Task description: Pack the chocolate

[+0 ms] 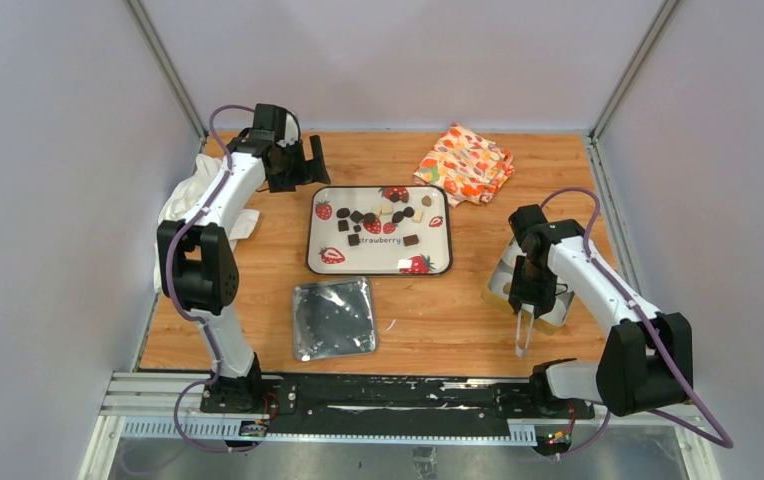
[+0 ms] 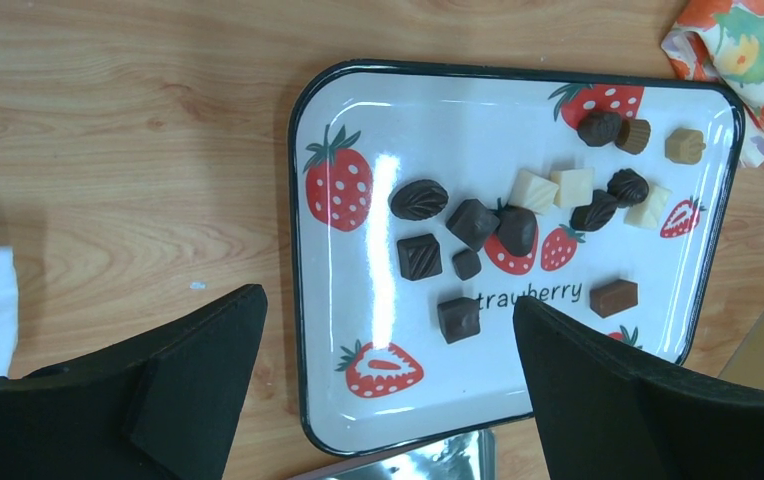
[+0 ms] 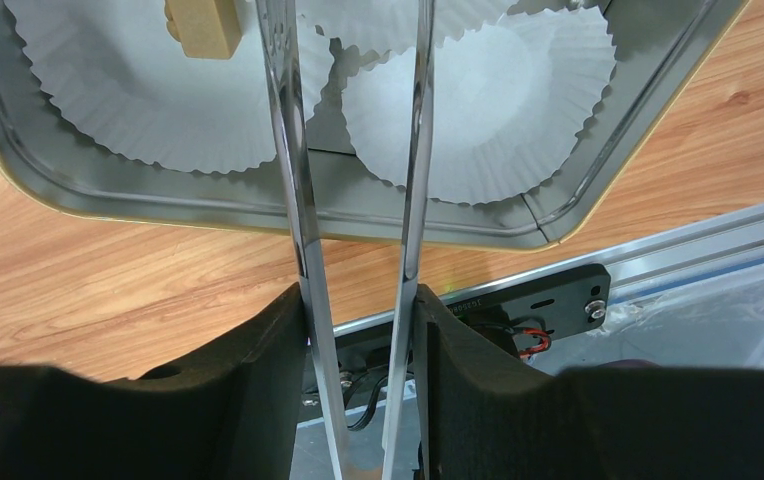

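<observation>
The chocolate point(image 1: 383, 218), several small dark, tan and cream pieces, lies on a white strawberry-print tray point(image 1: 378, 262); the left wrist view shows the pieces point(image 2: 473, 222) spread over the tray point(image 2: 398, 120). My left gripper point(image 1: 298, 160) is open and empty above the tray's far left corner, its jaws point(image 2: 388, 300) wide apart. My right gripper point(image 1: 530, 290) is shut on metal tongs point(image 3: 293, 180) over a tin box point(image 3: 258, 215) lined with white pleated paper cups point(image 3: 478, 110). One tan piece point(image 3: 201, 25) sits in a cup. The tongs' tips are out of view.
A silver lid point(image 1: 333, 318) lies in front of the tray. An orange patterned cloth point(image 1: 465, 163) is at the back right, a white cloth point(image 1: 183, 205) at the left edge. The tin box point(image 1: 503, 290) stands at the right, near the front rail.
</observation>
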Robot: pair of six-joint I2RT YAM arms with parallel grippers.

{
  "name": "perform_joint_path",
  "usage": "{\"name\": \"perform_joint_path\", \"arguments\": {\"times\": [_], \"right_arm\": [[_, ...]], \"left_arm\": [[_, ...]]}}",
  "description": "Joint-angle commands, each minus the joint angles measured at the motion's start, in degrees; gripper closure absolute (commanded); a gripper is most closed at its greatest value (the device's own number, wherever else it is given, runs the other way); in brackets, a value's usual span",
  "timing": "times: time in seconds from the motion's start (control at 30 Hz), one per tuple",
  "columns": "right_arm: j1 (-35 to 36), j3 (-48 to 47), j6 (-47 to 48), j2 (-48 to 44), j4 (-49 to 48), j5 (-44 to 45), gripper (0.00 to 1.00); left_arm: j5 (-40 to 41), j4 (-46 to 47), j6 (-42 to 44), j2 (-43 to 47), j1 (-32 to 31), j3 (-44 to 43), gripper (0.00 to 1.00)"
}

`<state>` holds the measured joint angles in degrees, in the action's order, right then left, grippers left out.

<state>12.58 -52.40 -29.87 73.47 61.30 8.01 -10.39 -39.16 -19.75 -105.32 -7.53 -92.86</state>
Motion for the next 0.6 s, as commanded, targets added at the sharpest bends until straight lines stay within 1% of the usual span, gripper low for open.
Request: {"name": "perform_joint_path", "arguments": {"times": [0.0, 0.17, 0.37, 0.43, 0.57], "right_arm": [[-1.1, 0.0, 0.7, 0.4, 1.4, 0.9, 0.56], [-1.1, 0.4, 0.6, 0.1, 1.3, 0.8, 0.55], [-1.1, 0.3, 0.5, -0.2, 1.5, 0.5, 0.56], [-1.1, -0.5, 0.7, -0.9, 1.6, 0.1, 0.6], [-0.6, -4.2, 2.2, -1.9, 3.5, -0.8, 0.73]], "left_arm": [[-1.1, 0.2, 0.1, -1.0, 0.4, -1.7, 0.0], [-1.4, 0.3, 0.4, -1.1, 0.4, -1.8, 0.0], [-1.2, 0.3, 0.8, -0.9, 0.4, -1.5, 0.0], [-1.2, 0.3, 0.8, -0.8, 0.4, -1.5, 0.0], [-1.1, 0.3, 0.9, -0.6, 0.4, -1.3, 0.0]]}}
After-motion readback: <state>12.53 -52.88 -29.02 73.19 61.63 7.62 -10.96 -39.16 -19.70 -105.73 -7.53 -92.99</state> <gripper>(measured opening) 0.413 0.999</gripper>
